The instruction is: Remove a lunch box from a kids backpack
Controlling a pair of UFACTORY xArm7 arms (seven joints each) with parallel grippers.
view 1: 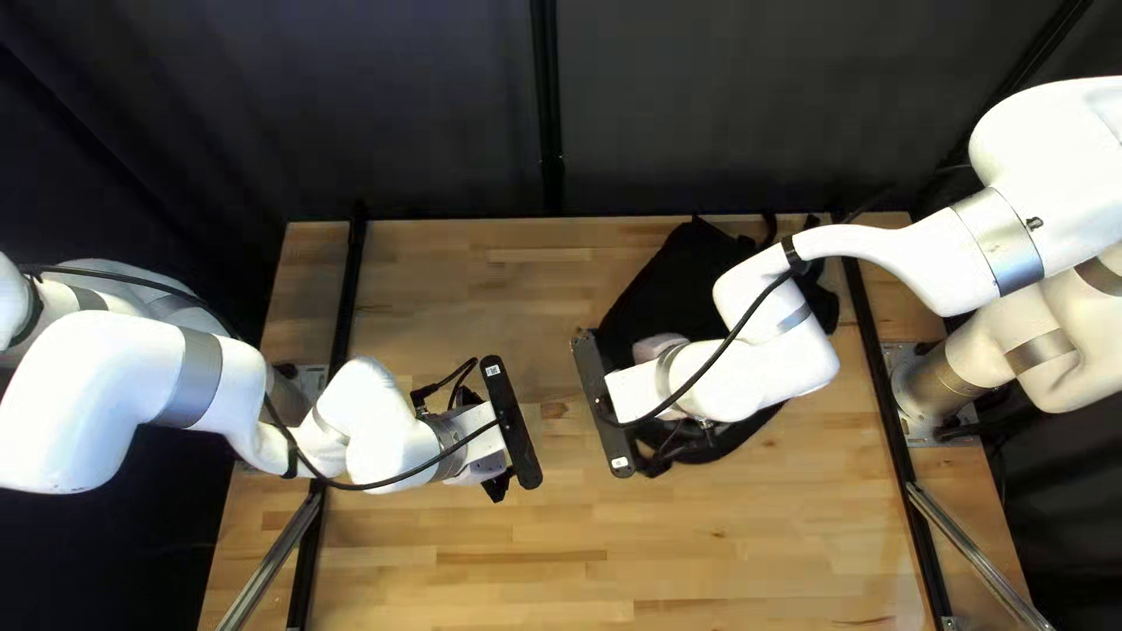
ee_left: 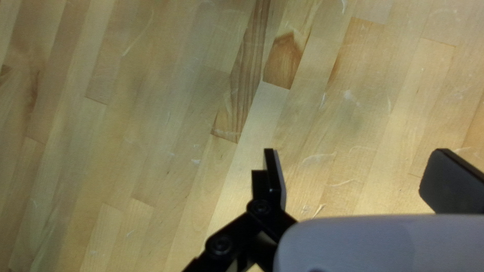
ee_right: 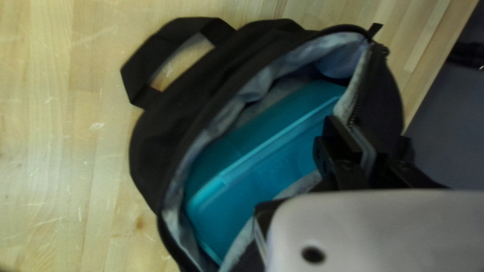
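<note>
Step now, I'd judge: hold backpack (view 1: 666,281) open, at 3 o'clock in top L view; R gripper (ee_right: 355,135) clamped on its rim (ee_right: 359,93), lunch box (ee_right: 252,146) inside. L gripper (ee_left: 355,174), approx 7 o'clock, fingers apart; next prob. needs to go twd 2 o'clock, reach in & grip lunch box.

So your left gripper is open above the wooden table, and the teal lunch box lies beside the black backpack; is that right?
Not quite: the right wrist view shows the teal lunch box inside the black backpack, not beside it. My left gripper is indeed open.
</note>
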